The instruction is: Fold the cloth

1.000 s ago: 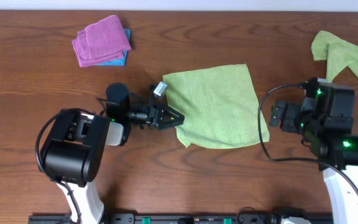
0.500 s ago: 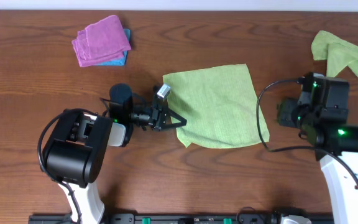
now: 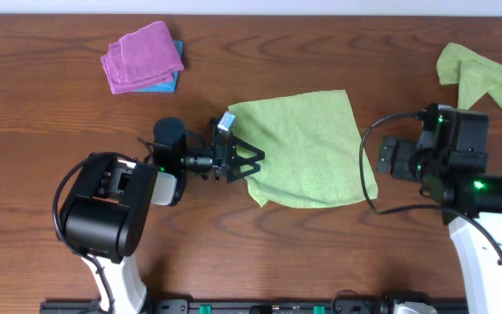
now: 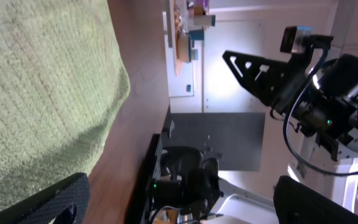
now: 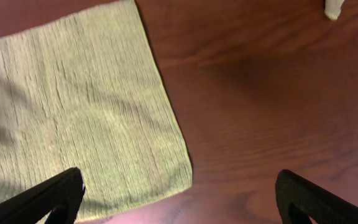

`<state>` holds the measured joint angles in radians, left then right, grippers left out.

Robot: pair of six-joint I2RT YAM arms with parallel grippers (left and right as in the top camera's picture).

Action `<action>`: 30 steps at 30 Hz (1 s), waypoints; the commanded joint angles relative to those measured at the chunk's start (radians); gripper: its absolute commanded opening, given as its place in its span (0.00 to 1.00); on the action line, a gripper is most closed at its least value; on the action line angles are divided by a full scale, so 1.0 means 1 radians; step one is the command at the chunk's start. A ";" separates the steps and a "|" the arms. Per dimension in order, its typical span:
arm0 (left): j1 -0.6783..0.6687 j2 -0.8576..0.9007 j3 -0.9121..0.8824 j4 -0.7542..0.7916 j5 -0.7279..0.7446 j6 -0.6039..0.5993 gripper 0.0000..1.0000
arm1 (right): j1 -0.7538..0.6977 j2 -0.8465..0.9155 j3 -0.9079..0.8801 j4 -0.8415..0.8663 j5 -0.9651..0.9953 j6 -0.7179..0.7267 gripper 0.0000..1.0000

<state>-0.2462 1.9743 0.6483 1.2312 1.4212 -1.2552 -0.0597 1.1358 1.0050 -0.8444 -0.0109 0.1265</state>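
My left gripper (image 3: 258, 158) stands wide apart, its fingertips at the near edge of the cloth (image 3: 308, 144). My right gripper (image 5: 178, 179) is spread wide too, the cloth's corner lying well below its fingers.

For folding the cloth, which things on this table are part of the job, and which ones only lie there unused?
Part of the job: spread-out green cloth; left claw, open at its left edge; right claw, open near its right edge.
Only lying there: purple cloth on a blue cloth, far left; crumpled green cloth, far right.
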 commanded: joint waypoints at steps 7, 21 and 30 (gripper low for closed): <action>-0.003 -0.013 0.008 0.004 -0.015 0.061 0.88 | -0.006 -0.069 0.054 -0.043 0.010 -0.039 0.87; 0.077 -0.013 0.025 -0.081 -0.234 0.285 0.96 | -0.006 -0.070 0.054 -0.062 0.009 -0.038 0.91; 0.087 -0.013 0.025 -0.475 -0.858 0.388 0.96 | -0.006 -0.069 0.053 -0.064 0.010 -0.039 0.94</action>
<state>-0.1650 1.9709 0.6651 0.8310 0.8879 -0.9134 -0.0597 1.0714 1.0359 -0.9051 -0.0078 0.1005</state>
